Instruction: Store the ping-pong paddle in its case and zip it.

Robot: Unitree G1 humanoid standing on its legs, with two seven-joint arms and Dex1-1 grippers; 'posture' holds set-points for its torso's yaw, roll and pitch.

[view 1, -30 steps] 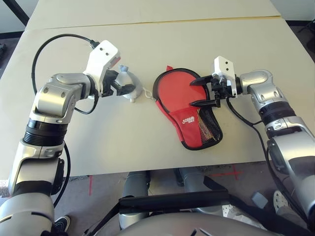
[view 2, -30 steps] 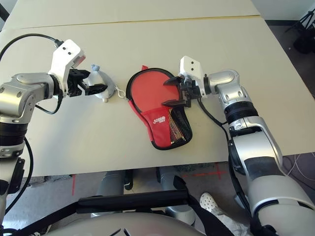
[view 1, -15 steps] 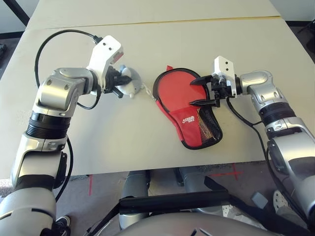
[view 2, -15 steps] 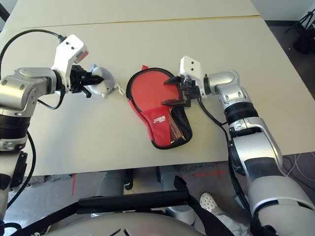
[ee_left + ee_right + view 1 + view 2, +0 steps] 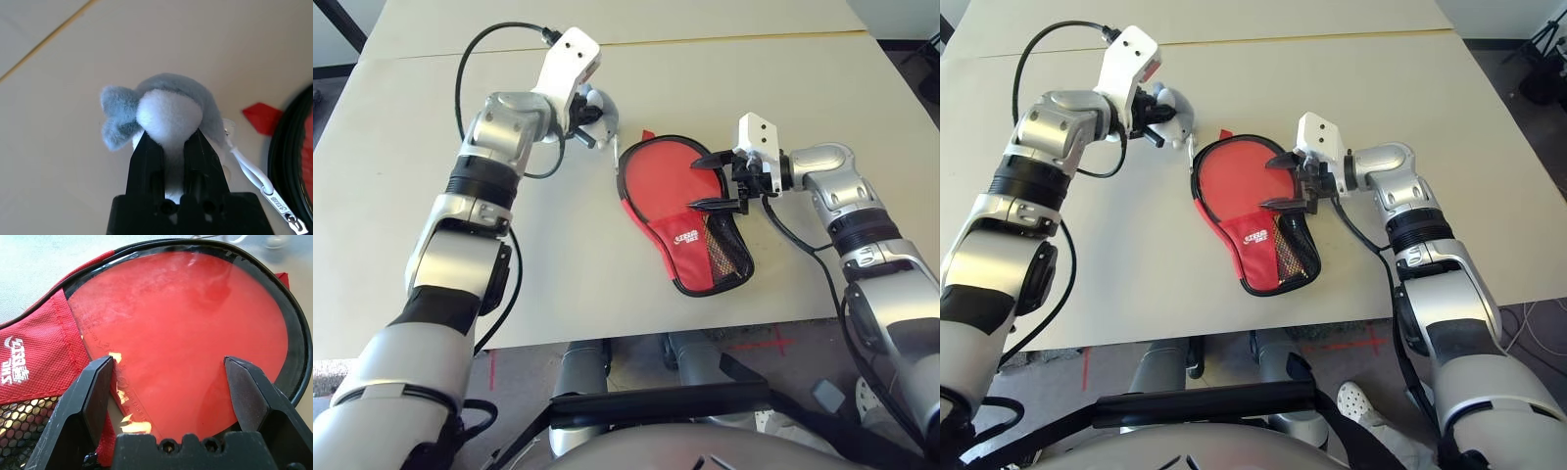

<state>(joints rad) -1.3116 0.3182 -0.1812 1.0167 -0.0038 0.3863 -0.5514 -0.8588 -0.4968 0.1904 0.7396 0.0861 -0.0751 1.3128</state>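
The red case [image 5: 690, 245] lies open in the middle of the table, its black mesh pocket toward the front edge. The ping-pong paddle [image 5: 186, 333] rests inside with its red face up and its handle hidden under the fabric. My right gripper [image 5: 710, 181] hovers just over the paddle face, open, with nothing between its fingers [image 5: 93, 391]. My left gripper [image 5: 168, 147] is shut on a grey-white plush toy [image 5: 166, 98] held beyond the case's far left rim. A white cord [image 5: 247, 164] runs from the toy to the zip pull [image 5: 276, 200].
A yellow seam [image 5: 705, 41] crosses the cream table behind the case. The front table edge [image 5: 636, 333] runs just below the case's mesh end. My left arm's black cable [image 5: 480, 44] loops above the table at the left.
My left gripper has shut on the plush toy and carried it away from me and rightward, toward the case's far rim, the cord trailing behind. The right gripper has stayed put.
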